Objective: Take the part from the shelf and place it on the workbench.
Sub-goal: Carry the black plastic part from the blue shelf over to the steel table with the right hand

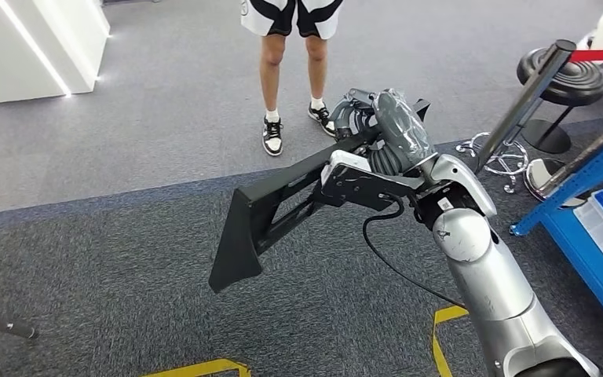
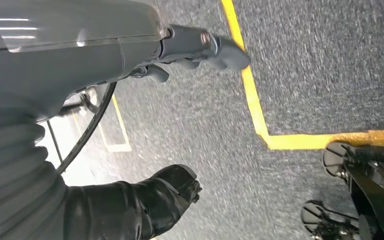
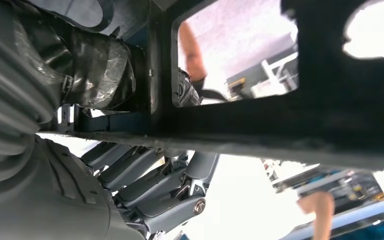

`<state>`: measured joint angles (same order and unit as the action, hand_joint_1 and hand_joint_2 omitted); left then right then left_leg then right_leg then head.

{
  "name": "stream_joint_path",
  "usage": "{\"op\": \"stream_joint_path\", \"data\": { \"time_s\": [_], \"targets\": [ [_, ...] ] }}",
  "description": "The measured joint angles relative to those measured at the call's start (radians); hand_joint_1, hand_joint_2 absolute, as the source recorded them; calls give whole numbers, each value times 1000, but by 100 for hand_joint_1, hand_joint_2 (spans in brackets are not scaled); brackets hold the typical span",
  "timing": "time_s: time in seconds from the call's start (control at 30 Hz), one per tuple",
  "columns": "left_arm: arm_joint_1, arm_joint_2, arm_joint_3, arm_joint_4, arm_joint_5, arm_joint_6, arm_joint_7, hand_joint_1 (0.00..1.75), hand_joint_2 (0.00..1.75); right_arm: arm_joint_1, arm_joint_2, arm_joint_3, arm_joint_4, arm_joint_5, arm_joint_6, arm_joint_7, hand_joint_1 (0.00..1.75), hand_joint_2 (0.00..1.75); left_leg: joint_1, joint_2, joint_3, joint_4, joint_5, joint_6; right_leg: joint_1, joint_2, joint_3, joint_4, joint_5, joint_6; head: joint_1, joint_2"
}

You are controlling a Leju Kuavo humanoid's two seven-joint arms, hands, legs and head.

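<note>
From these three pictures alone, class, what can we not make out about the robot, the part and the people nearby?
- Right hand: head view, its grip on the black part hidden by its wrapped cover.
- Person: head view, cut off above the shorts.
- Left hand: left wrist view, other fingers partly hidden behind the index finger.
- Workbench: cannot tell where.

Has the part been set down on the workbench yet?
No: the right hand holds the black part up in the air over grey carpet, with a person standing beyond.
</note>
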<state>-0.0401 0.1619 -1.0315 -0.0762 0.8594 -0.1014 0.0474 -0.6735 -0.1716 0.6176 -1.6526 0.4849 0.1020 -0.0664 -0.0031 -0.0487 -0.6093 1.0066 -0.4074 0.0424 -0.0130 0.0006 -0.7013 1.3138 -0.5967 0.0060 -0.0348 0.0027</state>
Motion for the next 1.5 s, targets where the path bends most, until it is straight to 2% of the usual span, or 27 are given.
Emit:
{"op": "stream_joint_path", "data": {
  "time_s": [0.07, 0.13, 0.2, 0.27, 0.33, 0.4, 0.47, 0.5, 0.57, 0.63, 0.7, 0.77, 0.8, 0.83, 0.9, 0.97, 1.0, 1.03, 1.07, 1.13, 1.2, 1.27, 1.3, 1.37, 1.4, 1.43, 1.5],
  "targets": [
    [0, 0, -3, 0, 0, 1, 0, 0, 175, 2, -3, 1, 0, 1, 0, 0, 175, 175, 0, -33, -3, 11, -3, -2, 0, 12, 42, -98, 69, -5, 0, 0],
    [0, -1, -6, 0, 0, 2, 0, 0, 175, 1, -6, 1, 0, 1, -1, 0, 175, 175, -2, -60, -12, 24, -7, -8, -4, 53, 92, -212, 115, -8, 0, 0],
    [1, -2, -10, 0, -2, 6, 0, 0, 175, 1, -8, 1, -1, 1, -2, 0, 175, 175, 2, -81, -25, 31, -5, -19, -4, 73, 106, -248, 118, -10, -1, 0],
    [4, -4, -14, 0, -6, 16, 0, 0, 175, 0, -15, 1, -4, -2, -3, -2, 175, 175, 7, -96, -32, 31, -1, -29, -3, 48, 109, -256, 123, -16, 0, 0],
    [5, -16, -20, 0, -13, 29, -1, 0, 175, 3, -39, -4, -13, -14, -4, -12, 175, 175, 4, -53, -50, 65, -23, -39, -7, 19, 118, -268, 127, -24, -4, 0],
    [1, -33, -29, 1, -18, 45, -3, 0, 175, 15, -80, -20, -30, -30, -6, -32, 175, 175, 6, 15, -100, 171, -77, -49, -6, -12, 123, -274, 128, -29, -9, 0],
    [-2, -49, -37, 1, -16, 59, -5, 0, 175, 33, -118, -47, -47, -37, -6, -48, 175, 175, 15, 40, -153, 278, -115, -57, -4, -44, 124, -274, 127, -29, -9, 0],
    [-1, -57, -39, 1, -10, 64, -7, 0, 175, 42, -131, -60, -53, -38, -5, -51, 175, 175, 19, 44, -159, 289, -109, -60, -4, -58, 124, -274, 125, -29, -9, 0],
    [-1, -69, -40, 2, 1, 74, -11, 0, 175, 48, -144, -81, -62, -34, -2, -53, 175, 175, 24, 59, -113, 205, -56, -61, -4, -81, 127, -274, 122, -25, -9, 0],
    [-6, -73, -42, 4, 9, 87, -15, 0, 175, 38, -153, -96, -67, -16, 4, -51, 175, 175, 18, 101, -45, 78, -16, -52, -3, -100, 132, -274, 117, -17, -9, 0],
    [-11, -75, -49, 8, 10, 108, -16, 0, 175, 25, -163, -104, -70, 23, 3, -42, 175, 175, 5, 118, -22, 26, -12, -37, -1, -119, 136, -276, 114, -5, -9, 0],
    [-13, -77, -65, 15, 8, 135, -15, 0, 175, 15, -169, -105, -70, 77, -3, -26, 175, 175, 1, 92, -23, 18, -6, -22, -2, -135, 139, -278, 111, 9, -9, 0],
    [-15, -80, -73, 18, 7, 145, -14, 0, 175, 10, -171, -106, -70, 99, -6, -19, 175, 175, 2, 79, -19, 10, -2, -14, -5, -124, 139, -273, 104, 14, -8, 0],
    [-17, -83, -80, 20, 8, 153, -14, 0, 175, 5, -176, -106, -70, 115, -9, -13, 175, 175, 3, 68, -15, 3, 2, -6, -7, -100, 132, -252, 88, 17, -8, 0],
    [-21, -88, -90, 22, 11, 158, -11, 0, 175, -3, -187, -107, -70, 129, -12, -8, 175, 175, 4, 45, -9, -4, 7, 4, -9, -34, 88, -150, 31, 17, -6, 0],
    [-23, -91, -94, 23, 18, 157, -8, 0, 175, -7, -197, -108, -68, 136, -13, -6, 175, 175, 1, 18, -9, -2, 7, 8, -7, -5, 24, -29, -13, 15, -6, 0],
    [-23, -93, -95, 23, 22, 155, -7, 0, 175, -7, -200, -108, -67, 138, -12, -5, 175, 175, 0, 3, -9, 0, 6, 9, -7, -1, 6, -2, -12, 15, -6, 0],
    [-24, -93, -96, 23, 27, 152, -6, 0, 175, -8, -201, -108, -66, 140, -12, -5, 175, 175, 0, -13, -9, 4, 5, 9, -7, 1, 7, -17, 11, 15, -6, 0],
    [-24, -94, -97, 23, 29, 148, -2, 0, 175, -10, -201, -108, -66, 141, -11, -5, 175, 175, 0, -29, -9, 9, 2, 8, -9, 8, 26, -68, 50, 14, -6, 0],
    [-26, -96, -102, 24, 29, 144, 12, 0, 175, -16, -201, -108, -65, 140, -8, -4, 175, 175, 0, -60, -16, 25, -4, 2, -15, 53, 79, -195, 111, 11, -6, 0],
    [-28, -97, -112, 27, 23, 148, 27, 0, 175, -23, -201, -108, -62, 135, 1, 2, 175, 175, 3, -87, -29, 33, -4, -8, -16, 86, 102, -251, 122, 10, -6, 0],
    [-27, -98, -123, 33, 20, 154, 35, 0, 175, -31, -200, -107, -58, 130, 7, 8, 175, 175, 6, -114, -39, 30, 2, -21, -15, 66, 105, -258, 123, 5, -6, 0],
    [-26, -99, -127, 36, 20, 156, 36, 0, 175, -36, -199, -107, -56, 129, 9, 10, 175, 175, 5, -109, -42, 33, 1, -26, -16, 51, 110, -264, 125, 0, -7, 0],
    [-28, -102, -134, 40, 23, 154, 37, 0, 175, -46, -198, -107, -53, 125, 11, 12, 175, 175, 2, -50, -68, 86, -29, -36, -19, 18, 121, -278, 130, -12, -12, 0],
    [-30, -103, -137, 41, 26, 148, 37, 0, 175, -49, -198, -107, -52, 124, 13, 12, 175, 175, 2, -8, -95, 140, -57, -41, -15, 3, 125, -281, 129, -16, -15, 0],
    [-32, -103, -140, 41, 30, 141, 37, 0, 175, -52, -198, -107, -50, 122, 16, 12, 175, 175, 5, 20, -129, 206, -86, -45, -11, -13, 127, -282, 128, -20, -17, 0],
    [-34, -103, -144, 42, 38, 128, 37, 0, 175, -56, -198, -107, -45, 121, 22, 11, 175, 175, 13, 40, -178, 295, -109, -52, -6, -45, 129, -282, 124, -22, -17, 0]
  ]
}}
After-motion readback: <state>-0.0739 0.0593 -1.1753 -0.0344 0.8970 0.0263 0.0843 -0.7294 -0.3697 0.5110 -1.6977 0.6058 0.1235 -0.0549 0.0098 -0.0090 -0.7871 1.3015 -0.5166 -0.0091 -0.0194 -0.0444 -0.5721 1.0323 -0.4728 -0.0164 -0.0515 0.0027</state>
